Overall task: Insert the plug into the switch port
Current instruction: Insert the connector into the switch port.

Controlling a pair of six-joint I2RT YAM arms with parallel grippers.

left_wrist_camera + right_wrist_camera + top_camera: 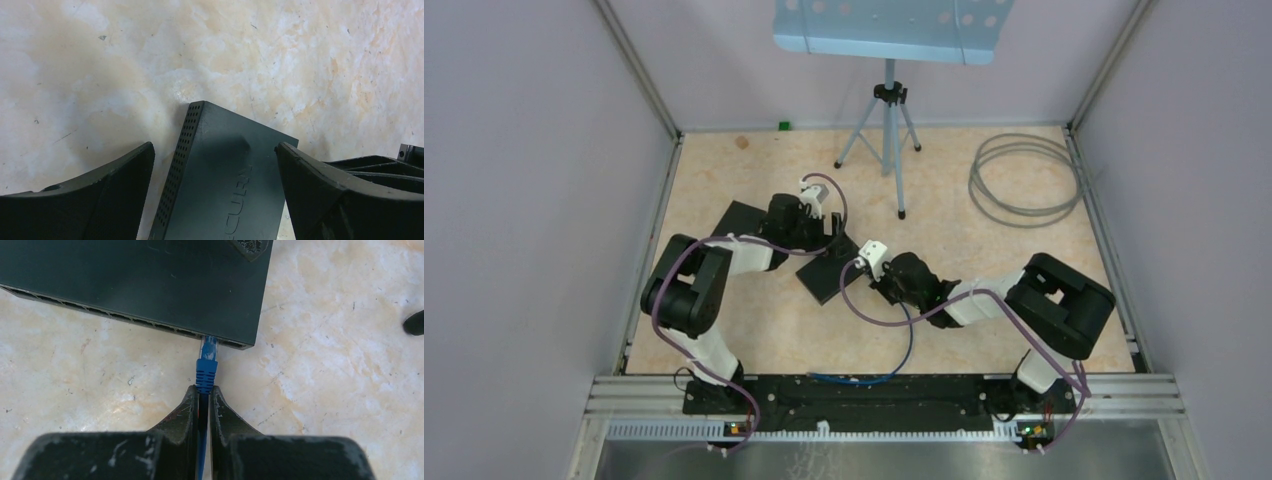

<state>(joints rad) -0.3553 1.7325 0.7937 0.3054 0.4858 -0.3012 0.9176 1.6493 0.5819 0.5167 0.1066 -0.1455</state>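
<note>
Marbled beige tabletop [340, 390] is seen under the black switch [135, 280]. The blue plug [206, 367] is held with its tip at a port near one end of the switch's port face, its cable [201, 455] pinched by the right gripper [202, 390]. The left gripper [215, 147] is spread wide across the switch's corner.

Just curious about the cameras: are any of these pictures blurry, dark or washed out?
Top view: even light, crisp. Left wrist view: near fingers fairly sharp, the black box clear, its lettering readable. Right wrist view: blue plug sharp, table pale.
</note>
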